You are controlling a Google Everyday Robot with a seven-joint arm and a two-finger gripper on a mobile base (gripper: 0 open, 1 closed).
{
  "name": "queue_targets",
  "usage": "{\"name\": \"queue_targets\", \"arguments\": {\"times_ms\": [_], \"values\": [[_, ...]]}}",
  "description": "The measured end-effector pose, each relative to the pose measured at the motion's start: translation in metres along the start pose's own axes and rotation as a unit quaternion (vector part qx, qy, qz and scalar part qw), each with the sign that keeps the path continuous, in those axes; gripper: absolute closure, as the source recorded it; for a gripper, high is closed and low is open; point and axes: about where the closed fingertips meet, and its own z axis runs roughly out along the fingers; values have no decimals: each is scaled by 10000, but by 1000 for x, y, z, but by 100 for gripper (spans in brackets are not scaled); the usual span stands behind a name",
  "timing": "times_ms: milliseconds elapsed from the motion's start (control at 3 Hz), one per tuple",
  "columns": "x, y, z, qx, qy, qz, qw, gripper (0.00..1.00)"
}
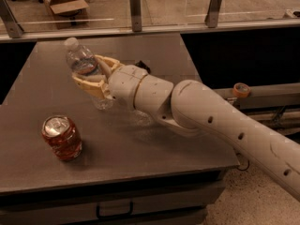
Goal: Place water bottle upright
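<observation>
**benchrat:** So where's the water bottle (78,56)? And what's the pincer doing?

**tin_lizzy:** The gripper (87,70) is over the far-left part of the table (154,165), clamped around the bottle's middle. Its tan, blunt plastic fingers (88,82) sit on either side of the pale label band. The bottle's clear and ribbed, and it's tilted with the white cap pointing up and away to the left. The base is down near the tabletop, but I honestly can't tell if it's touching.

**benchrat:** What about the arm?

**tin_lizzy:** The arm (211,121) is a smooth cream shell made of fat rounded segments with a few small dark holes. It reaches in from the right.

**benchrat:** Anything else on there?

**tin_lizzy:** A red soda can (62,138) with a shiny silver top stands upright near the front left, well apart from the bottle. The tabletop's a flat, matte grey slab.
</observation>
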Motion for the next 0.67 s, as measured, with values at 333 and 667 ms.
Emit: {"name": "queue_targets", "arguments": {"times_ms": [333,667], "values": [[5,0,-5,200,-194,75,9996,100],[7,0,-9,354,-332,127,9987,100]]}}
